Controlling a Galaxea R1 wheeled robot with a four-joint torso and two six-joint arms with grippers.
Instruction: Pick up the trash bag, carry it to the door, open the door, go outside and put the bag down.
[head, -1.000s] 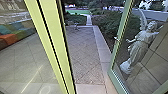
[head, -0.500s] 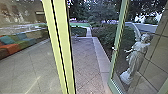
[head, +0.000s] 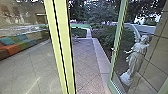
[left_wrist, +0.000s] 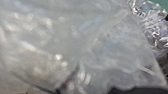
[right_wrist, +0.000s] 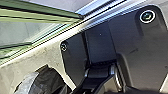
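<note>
Trash bag (left_wrist: 72, 47) near the left wrist, glass door (head: 114, 61) open.

The trash bag is shiny, translucent grey plastic, creased, close before the left wrist camera. Whether the left hand is grasping it, I cannot tell; the right hand's state I cannot tell either. Near the right wrist, a metal sill (right_wrist: 100, 15) edges a pale floor (right_wrist: 50, 58); on that floor is a crumpled black-and-grey object (right_wrist: 42, 80), too unclear to name.

In the head view, read as a clock face, a yellow-green post (head: 63, 47) leans slightly near 11 o'clock. The glass door, green-framed, stands near 1 o'clock. Between them, paving (head: 86, 60) leads toward a lawn (head: 80, 25) at 12 o'clock. A pale winged statue (head: 136, 56) stands upright behind the door's glass, around 3 o'clock. Colourful seating (head: 16, 47) lies toward 9 o'clock, beyond or reflected in glass.
</note>
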